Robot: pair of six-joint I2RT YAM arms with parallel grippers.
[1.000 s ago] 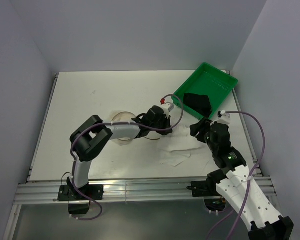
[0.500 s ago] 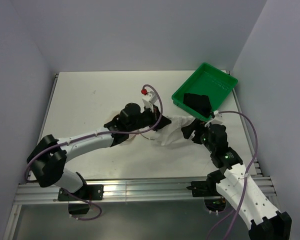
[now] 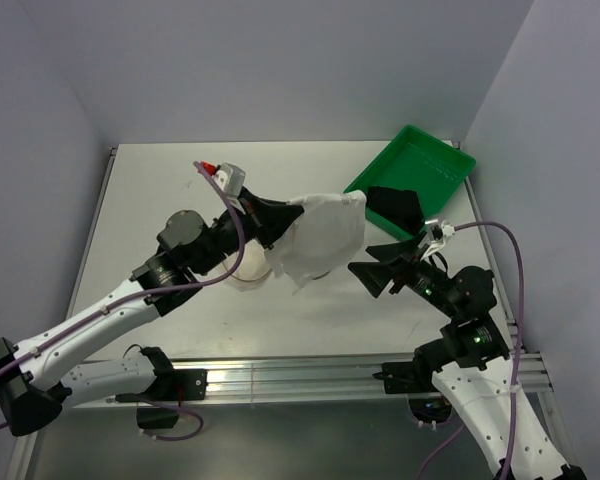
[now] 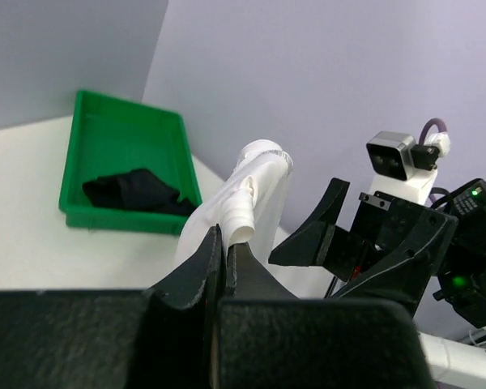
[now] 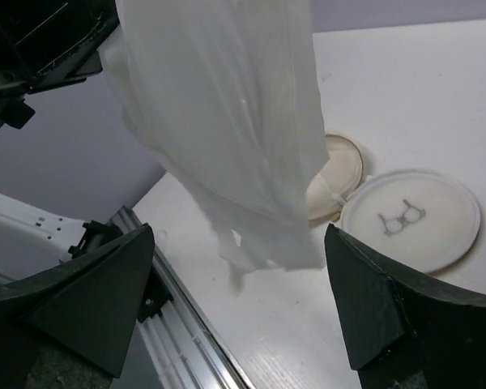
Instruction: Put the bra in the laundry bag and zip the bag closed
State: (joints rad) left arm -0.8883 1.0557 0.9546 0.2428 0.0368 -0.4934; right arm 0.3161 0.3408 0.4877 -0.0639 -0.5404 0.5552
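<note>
The black bra lies crumpled in the green tray. The laundry bag lies flat on the table as round white mesh discs with tan rims, partly behind my left arm. My left gripper is shut on a thin, see-through white cloth and holds it in the air. Whether this cloth is joined to the bag I cannot tell. My right gripper is open, just right of the hanging cloth, and grips nothing.
The green tray sits tilted at the table's far right corner against the wall. A metal rail runs along the table's near edge. Purple cables loop off both wrists.
My left arm has lifted the white cloth off the table and carried it up and left. My right gripper has opened wide and now stands apart from the cloth.
</note>
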